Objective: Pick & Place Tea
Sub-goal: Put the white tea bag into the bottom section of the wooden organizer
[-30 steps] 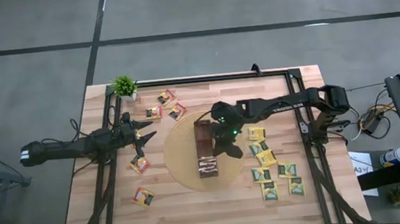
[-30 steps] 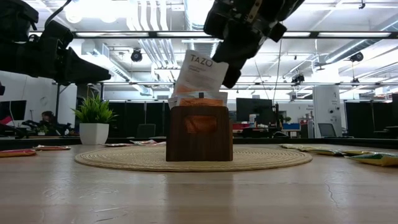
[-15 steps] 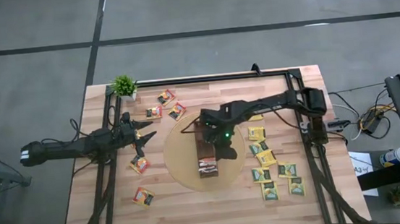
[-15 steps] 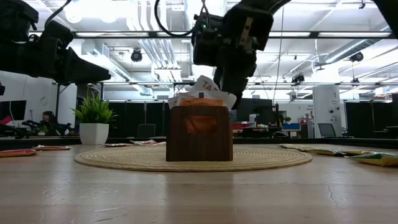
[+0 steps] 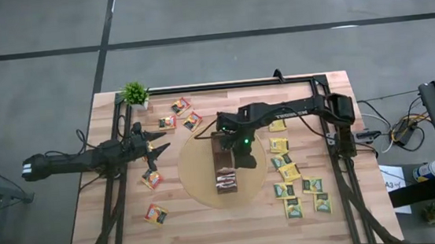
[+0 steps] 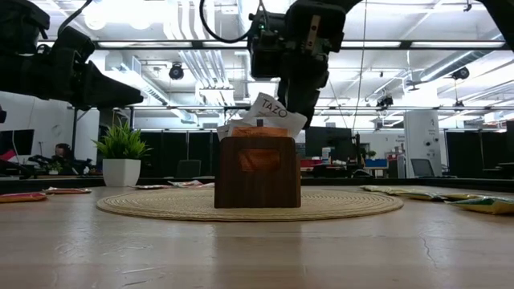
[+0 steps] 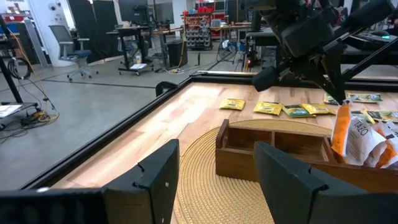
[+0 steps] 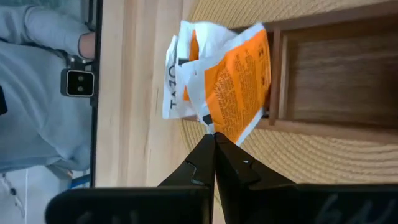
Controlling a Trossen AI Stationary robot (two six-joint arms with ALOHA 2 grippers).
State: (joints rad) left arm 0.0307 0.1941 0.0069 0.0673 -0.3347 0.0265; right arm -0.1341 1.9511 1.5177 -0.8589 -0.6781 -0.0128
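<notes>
In the low view the near end of the wooden box (image 6: 258,172) on the round woven mat (image 6: 353,204) hides what lies deeper inside it; only the tops of a few sachets show above the rim. The right gripper (image 8: 214,138) is pinched shut on the corner of an orange-and-white tea sachet (image 8: 233,87) (the word TAZO shows on its white side), which leans over the box's end compartment, partly in and partly sticking out. From above, the gripper (image 5: 235,140) covers that sachet almost wholly. A second ago the same sachet hung higher, clear above the box, and the right arm reached in from farther out; it has since swung over the box and come down. The left gripper (image 5: 155,146) hovers unmoved at the table's left side, fingers spread and holding nothing. Loose yellow and green sachets (image 5: 289,169) lie right of the mat, orange ones (image 5: 180,105) near the potted plant (image 5: 134,93) at the far edge, its pot hardly visible from overhead
</notes>
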